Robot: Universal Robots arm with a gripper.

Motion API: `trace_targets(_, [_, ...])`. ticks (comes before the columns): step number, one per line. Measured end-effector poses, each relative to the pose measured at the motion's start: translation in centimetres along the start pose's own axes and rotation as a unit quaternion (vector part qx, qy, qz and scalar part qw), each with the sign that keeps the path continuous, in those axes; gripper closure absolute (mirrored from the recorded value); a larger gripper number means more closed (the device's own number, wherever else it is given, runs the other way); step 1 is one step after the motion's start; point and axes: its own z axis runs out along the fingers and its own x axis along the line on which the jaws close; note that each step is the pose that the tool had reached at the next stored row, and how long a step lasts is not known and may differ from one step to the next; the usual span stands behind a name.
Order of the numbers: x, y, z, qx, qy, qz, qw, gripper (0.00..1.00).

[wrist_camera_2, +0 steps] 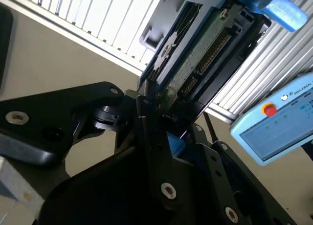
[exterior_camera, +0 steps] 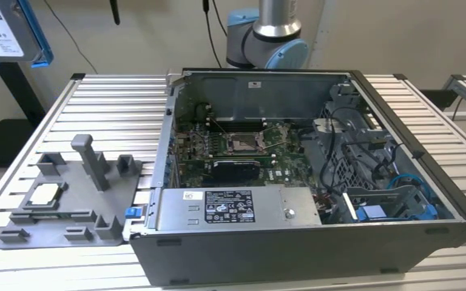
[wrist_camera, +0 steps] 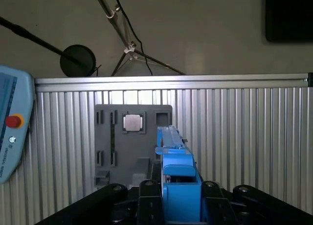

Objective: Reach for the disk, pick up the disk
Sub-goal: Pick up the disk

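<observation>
The disk, silver with a white label and a blue frame, hangs high in the air at the exterior view's far left, above the table's back corner. In the first wrist view the disk appears edge-on, its blue frame clamped by my gripper above the grey fixture. The second wrist view looks up at the disk's green circuit board side, with my gripper shut on its lower end.
An open computer case stands on the slatted table. A grey fixture plate with upright posts holds a small square chip at the exterior view's left. A teach pendant hangs beside the table.
</observation>
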Motion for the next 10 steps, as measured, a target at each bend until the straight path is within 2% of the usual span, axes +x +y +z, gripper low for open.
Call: trace_targets(10, [0.00,-0.21,-0.01,0.0000,0.0000,0.000,1.0000,1.00])
